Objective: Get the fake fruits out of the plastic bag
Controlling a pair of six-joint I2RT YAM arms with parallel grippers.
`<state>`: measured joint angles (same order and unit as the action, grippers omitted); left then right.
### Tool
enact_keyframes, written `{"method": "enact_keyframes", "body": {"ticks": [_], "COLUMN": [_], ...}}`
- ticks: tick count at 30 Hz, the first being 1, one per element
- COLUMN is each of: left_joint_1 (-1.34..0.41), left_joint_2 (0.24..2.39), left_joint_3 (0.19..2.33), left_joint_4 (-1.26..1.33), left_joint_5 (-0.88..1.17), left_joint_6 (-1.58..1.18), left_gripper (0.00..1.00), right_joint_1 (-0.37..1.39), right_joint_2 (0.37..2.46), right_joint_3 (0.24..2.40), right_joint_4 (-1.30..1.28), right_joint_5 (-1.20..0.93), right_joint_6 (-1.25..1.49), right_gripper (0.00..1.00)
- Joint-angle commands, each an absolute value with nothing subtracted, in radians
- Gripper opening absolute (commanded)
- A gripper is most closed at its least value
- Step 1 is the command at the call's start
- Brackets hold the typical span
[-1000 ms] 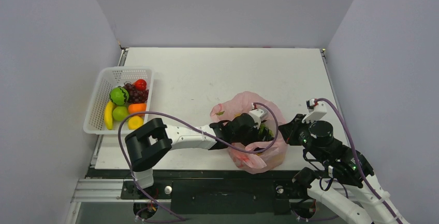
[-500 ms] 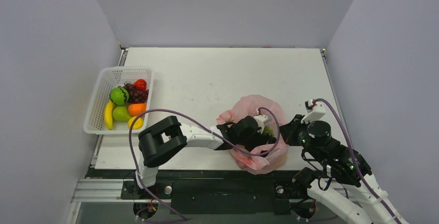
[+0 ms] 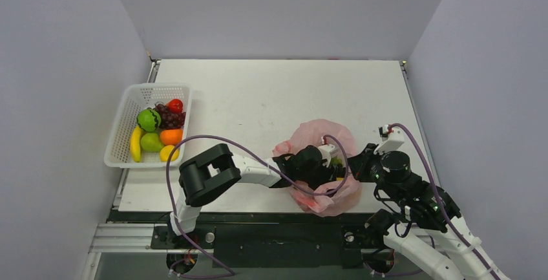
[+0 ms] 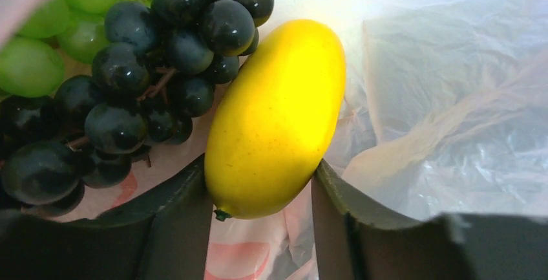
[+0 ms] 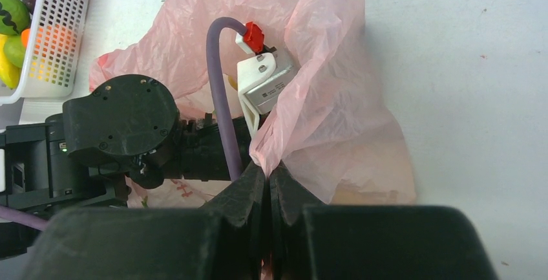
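Observation:
The pink plastic bag (image 3: 321, 132) lies near the table's front edge, right of centre. My left gripper (image 4: 260, 166) is deep inside it, its jaws closed on the lower end of a yellow lemon (image 4: 278, 118). Dark purple grapes (image 4: 136, 86) and green grapes (image 4: 45, 47) lie to the lemon's left on the bag's film. In the top view only the left gripper's fingertips are hidden by the bag. My right gripper (image 5: 267, 175) is shut on the bag's rim (image 5: 271, 150) and holds it up; it also shows in the top view (image 3: 359, 163).
A white mesh basket (image 3: 121, 131) at the left table edge holds several fruits (image 3: 158, 134): banana, green ones, orange, red, purple grapes. The left arm's purple cable (image 5: 220, 99) loops over the bag's mouth. Walls close in on three sides.
The left arm has pushed further right and deeper into the bag. The bag has bunched up and shifted slightly right. The right gripper has kept its hold on the rim.

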<state>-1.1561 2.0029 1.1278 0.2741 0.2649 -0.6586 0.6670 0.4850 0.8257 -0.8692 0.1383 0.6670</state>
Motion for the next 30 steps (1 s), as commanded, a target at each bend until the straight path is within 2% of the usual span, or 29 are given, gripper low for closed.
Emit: {"method": "enact_keyframes", "body": {"ticks": [1,4,10,20,30], "left_joint_1": [-1.147,-1.146,-1.147,-1.147,-1.15], "left_joint_2": [1.959,1.913,1.801,1.599,1.363], "left_joint_3": [1.109,1.105,1.103,1.007,0.968], "left_joint_4": [0.297,0.265,0.17,0.128,-0.173], "left_joint_5": [0.245,0.213,0.128,0.022,-0.055], "left_joint_6": [-0.656,-0.641,-0.587,-0.533,-0.385], "left_gripper": [0.34,0.19,0.0,0.0,0.0], "right_joint_1": [0.663,0.663,0.664,0.661,0.661], "right_joint_2": [0.471,0.475,0.481,0.493,0.496], "right_joint_3": [0.816,0.811,0.804,0.786,0.787], "right_joint_4": [-0.812,-0.811,-0.811,-0.81,-0.803], "right_joint_5": [0.142,0.147,0.165,0.201,0.249], "right_joint_6": [0.671,0.673,0.664,0.66,0.663], "right_gripper": [0.0,0.0,0.0,0.0,0.0]}}
